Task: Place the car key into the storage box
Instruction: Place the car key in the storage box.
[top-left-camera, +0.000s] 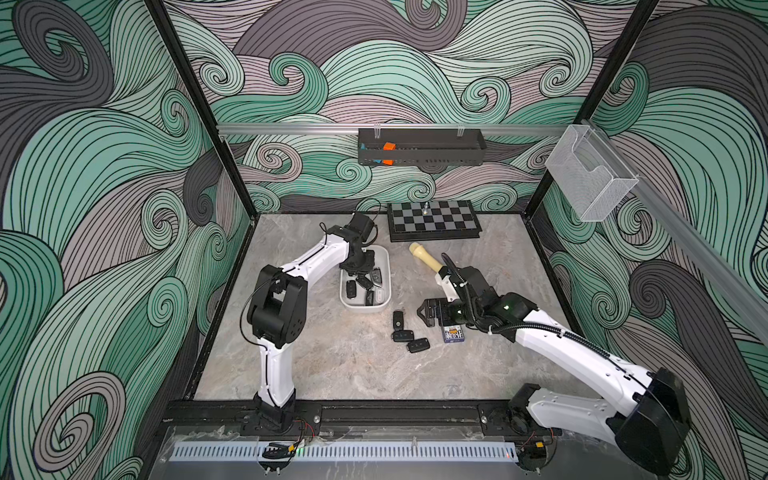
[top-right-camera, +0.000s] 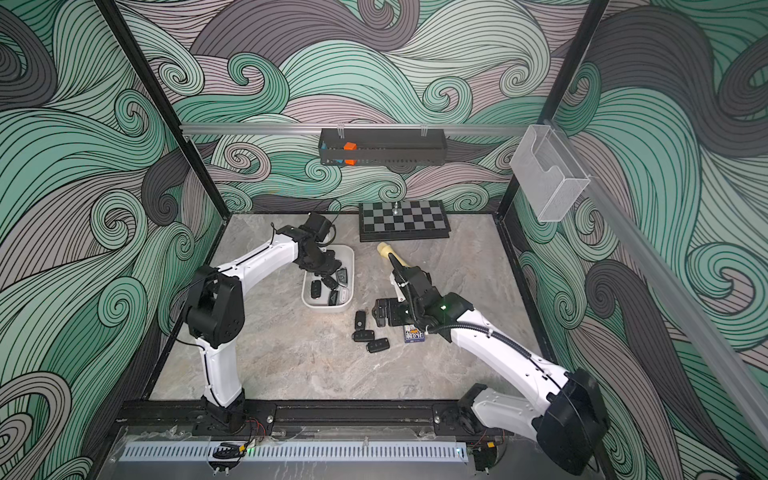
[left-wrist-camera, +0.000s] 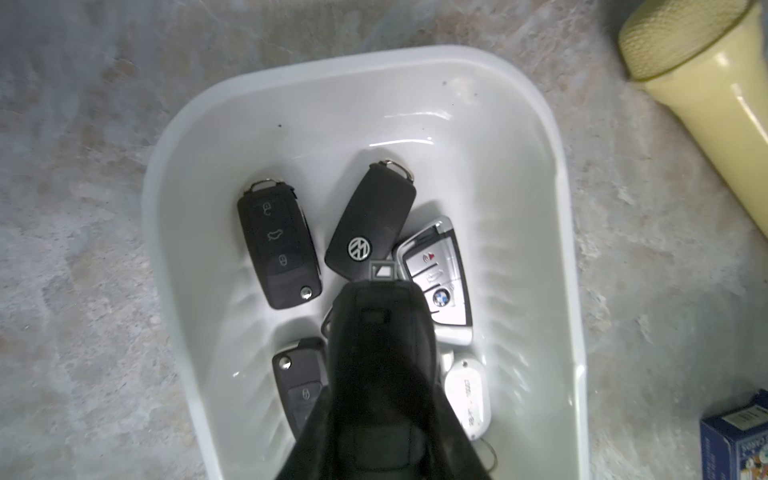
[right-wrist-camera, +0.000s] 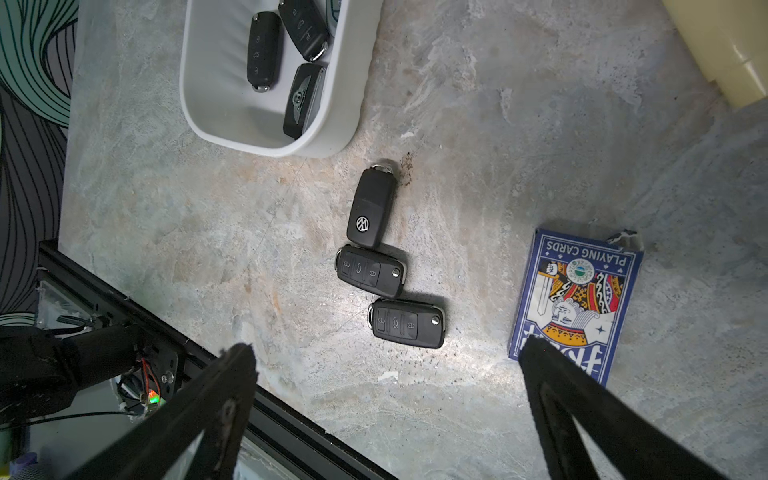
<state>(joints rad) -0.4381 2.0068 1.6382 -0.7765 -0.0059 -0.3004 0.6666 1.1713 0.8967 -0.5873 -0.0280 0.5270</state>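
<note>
The white storage box (top-left-camera: 388, 270) (left-wrist-camera: 332, 66) stands mid-table with several car keys in it, black ones (left-wrist-camera: 278, 249) and a silver one (left-wrist-camera: 440, 274). My left gripper (top-left-camera: 359, 270) (left-wrist-camera: 382, 415) hangs just over the box, shut on a black car key (left-wrist-camera: 382, 324) whose loop end points down into it. Three more black car keys (top-left-camera: 399, 320) (right-wrist-camera: 370, 272) lie on the table in front of the box. My right gripper (top-left-camera: 424, 313) (right-wrist-camera: 386, 351) hovers open beside them, with nothing between its fingers.
A blue pack of playing cards (top-left-camera: 453, 334) lies under the right wrist. A cream flashlight (top-left-camera: 424, 257) lies right of the box. A chessboard (top-left-camera: 432, 220) sits at the back wall. A black tray (top-left-camera: 419, 147) and a clear mesh holder (top-left-camera: 590, 178) hang on the rails.
</note>
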